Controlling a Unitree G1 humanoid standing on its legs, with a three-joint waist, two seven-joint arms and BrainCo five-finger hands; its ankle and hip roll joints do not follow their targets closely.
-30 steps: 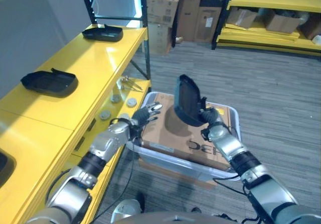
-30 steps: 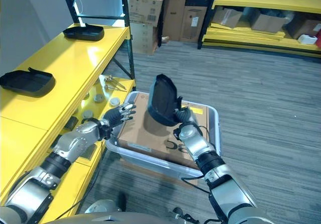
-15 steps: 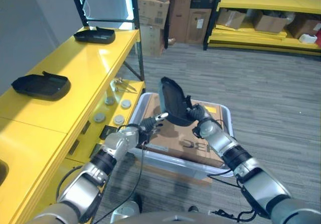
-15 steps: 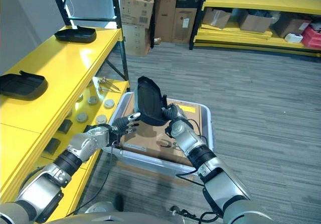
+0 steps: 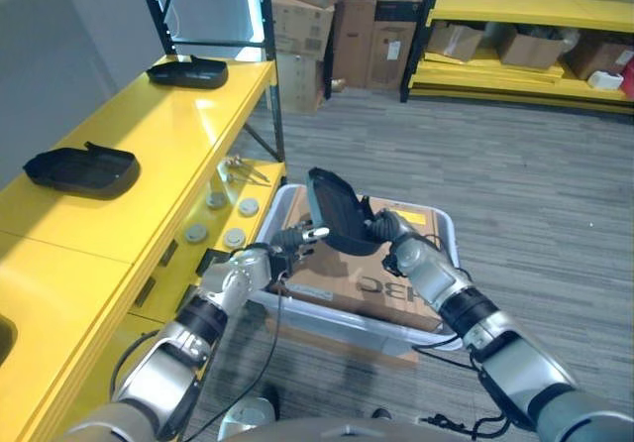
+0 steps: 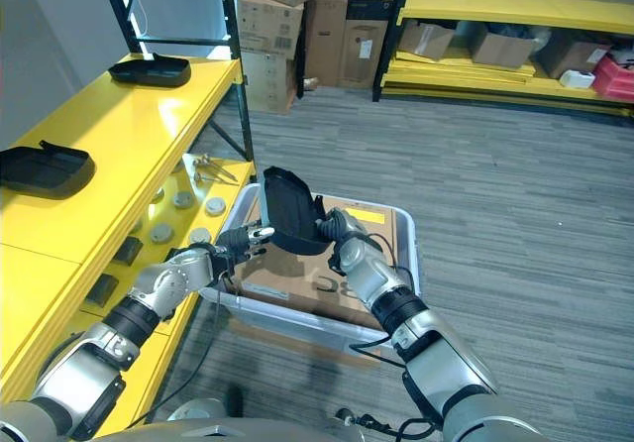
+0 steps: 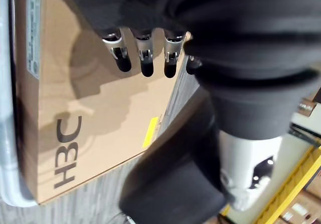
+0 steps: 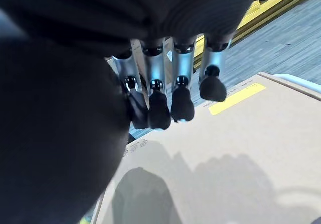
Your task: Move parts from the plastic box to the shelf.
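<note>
Left eye view, left to right: two black trays [image 5: 81,168] are parked flat on the top of the yellow shelf [image 5: 149,135], spaced well apart, so room between them looks meant for more parts. Small round parts [image 5: 196,232] and some metal pieces are seen on the lower shelf level. The left hand [image 5: 285,239] is held out over the near-left corner of the plastic box [image 5: 451,254], fingers straight and relaxed, dark tips just at the edge of the black part [image 5: 333,210]; it looks staged to take or steady the piece, nothing gripped yet. The black part is held up over the cardboard box [image 5: 357,276] that sits in the plastic box, tilted on edge, likely to clear the rim on the way to the shelf. The right hand [image 5: 388,232] is clamped on the part's right edge, fingers curled round it. A handover or a carry to the shelf is judged the step in hand.
</note>
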